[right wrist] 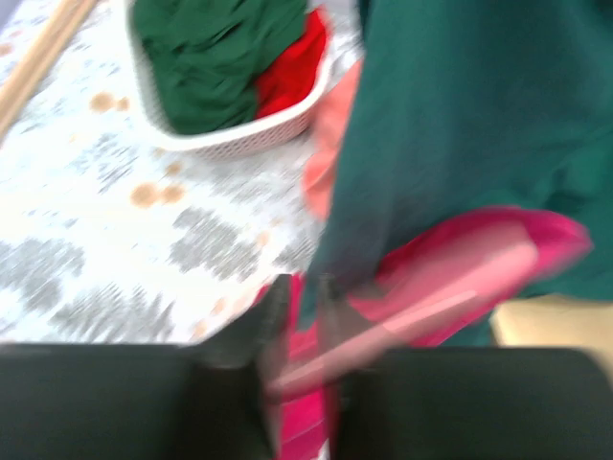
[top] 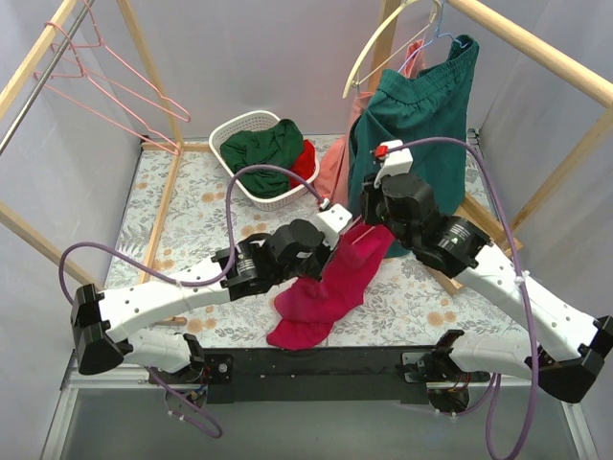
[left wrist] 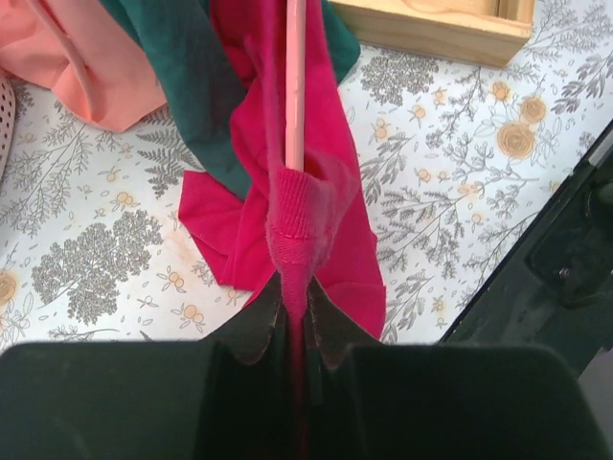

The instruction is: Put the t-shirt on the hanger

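The magenta t-shirt (top: 326, 287) hangs bunched between my two grippers, its lower part lying on the flowered table. A thin pink hanger (top: 366, 246) is threaded into it. In the left wrist view my left gripper (left wrist: 295, 307) is shut on a ribbed edge of the t-shirt (left wrist: 335, 240), and the hanger's rod (left wrist: 295, 86) enters the cloth just above the jaws. My left gripper (top: 337, 233) sits at mid-table. The right wrist view is blurred: my right gripper (right wrist: 306, 307) is opening at the hanger's bar (right wrist: 431, 297), with t-shirt cloth (right wrist: 498, 240) around it. My right gripper (top: 372, 222) is close beside the left.
A white basket (top: 235, 134) with dark green and red cloth stands at the back. A dark green garment (top: 421, 115) hangs on a blue hanger (top: 383, 48) right behind the grippers, with peach cloth (top: 335, 163) beside it. Spare pink hangers (top: 105, 81) hang upper left. A wooden base (left wrist: 431, 24) lies to the right.
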Controlling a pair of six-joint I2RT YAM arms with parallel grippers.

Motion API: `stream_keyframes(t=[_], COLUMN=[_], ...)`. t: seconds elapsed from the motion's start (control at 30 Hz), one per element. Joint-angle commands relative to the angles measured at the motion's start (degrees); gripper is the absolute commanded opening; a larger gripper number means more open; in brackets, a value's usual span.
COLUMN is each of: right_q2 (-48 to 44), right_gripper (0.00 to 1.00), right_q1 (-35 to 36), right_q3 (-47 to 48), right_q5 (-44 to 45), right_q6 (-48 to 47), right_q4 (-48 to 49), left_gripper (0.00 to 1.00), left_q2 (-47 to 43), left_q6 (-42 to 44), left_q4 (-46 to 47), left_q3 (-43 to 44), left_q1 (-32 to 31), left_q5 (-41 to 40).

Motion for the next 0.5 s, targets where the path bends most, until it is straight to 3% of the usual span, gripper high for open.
stream_keyframes(t=[0.0, 0.03, 0.07, 0.17, 0.33, 0.47], right_q2=[-6.5, -7.6, -9.7, -13.7, -21.2, -27.0], right_gripper=[0.40, 0.47, 0.60, 0.77, 0.82, 0.83], right_q1=[1.0, 1.0, 1.0, 1.0, 1.0, 0.8], right_q3=[-3.2, -4.1, -4.9, -6.8, -8.9, -17.0], right_q5=[-13.7, -14.1, -14.8, -15.9, -12.1, -3.5], right_q6=[2.2, 2.2, 2.1, 1.9, 4.4, 5.8], right_q4=[-1.6, -2.1, -2.8, -3.8, -5.1, -5.4], left_gripper=[0.00, 0.00, 0.00, 0.00, 0.00, 0.00], left_q2=[-7.0, -9.6, -10.9, -13.1, -14.5, -18.5], left_q6=[3.2, 4.0, 4.1, 4.9, 2.9, 1.6], left_q4=[8.6, 9.4, 10.6, 9.3, 7.5, 5.0], left_q3=[-7.0, -8.1, -9.3, -10.8, -11.1, -11.1], left_q1=[0.8, 0.8, 0.8, 0.8, 0.8, 0.9], left_q5=[-0.3, 0.5, 0.8, 2.0, 2.3, 3.9])
